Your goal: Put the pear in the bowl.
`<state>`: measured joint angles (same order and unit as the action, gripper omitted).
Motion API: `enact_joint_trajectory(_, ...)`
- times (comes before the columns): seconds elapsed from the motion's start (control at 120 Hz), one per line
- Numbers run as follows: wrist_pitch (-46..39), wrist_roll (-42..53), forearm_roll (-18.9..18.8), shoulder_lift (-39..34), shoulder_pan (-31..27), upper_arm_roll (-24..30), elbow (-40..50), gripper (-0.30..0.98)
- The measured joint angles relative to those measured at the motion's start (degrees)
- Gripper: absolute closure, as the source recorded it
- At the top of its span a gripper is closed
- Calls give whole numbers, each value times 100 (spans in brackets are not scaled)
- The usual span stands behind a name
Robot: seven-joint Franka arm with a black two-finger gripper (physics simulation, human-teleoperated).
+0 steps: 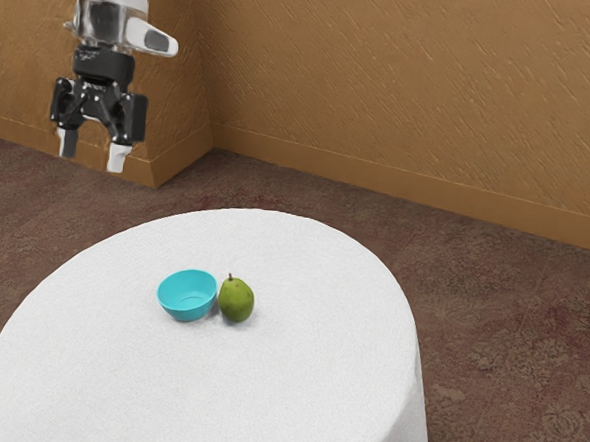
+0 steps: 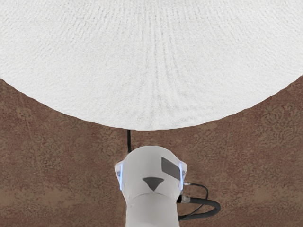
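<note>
1. The step in hand looks like the approach: the black two-finger end effector point(image 1: 93, 152) hangs high, well apart from the fruit, its fingers spread wide with nothing between them.
2. The next move probably calls for travelling out over the round, white-clothed bench point(image 1: 295, 386), then lowering with the fingers astride the pear, keeping clear of the bowl's rim.
3. The plump green pear point(image 1: 237, 301) sits on the bench just beside the smooth turquoise bowl point(image 1: 188, 286), on the exterior view's right of it; whether they touch, I cannot tell.
4. It stands roughly upright, broad end down, with a short dark stem on top.
</note>
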<state>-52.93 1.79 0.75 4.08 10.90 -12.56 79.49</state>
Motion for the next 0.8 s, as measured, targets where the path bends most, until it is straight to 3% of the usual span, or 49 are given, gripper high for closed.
enact_joint_trajectory(0.108,-1497,83,7,7,-59,-36,227,0)
enact_joint_trajectory(0.25,-2567,165,33,8,-53,-29,260,0)
enact_joint_trajectory(0.383,-3070,221,25,27,-24,-7,288,0)
enact_joint_trajectory(0.592,-3494,334,23,947,-112,-133,353,0)
enact_joint_trajectory(0.8,-4131,913,582,1731,-494,-184,427,0)
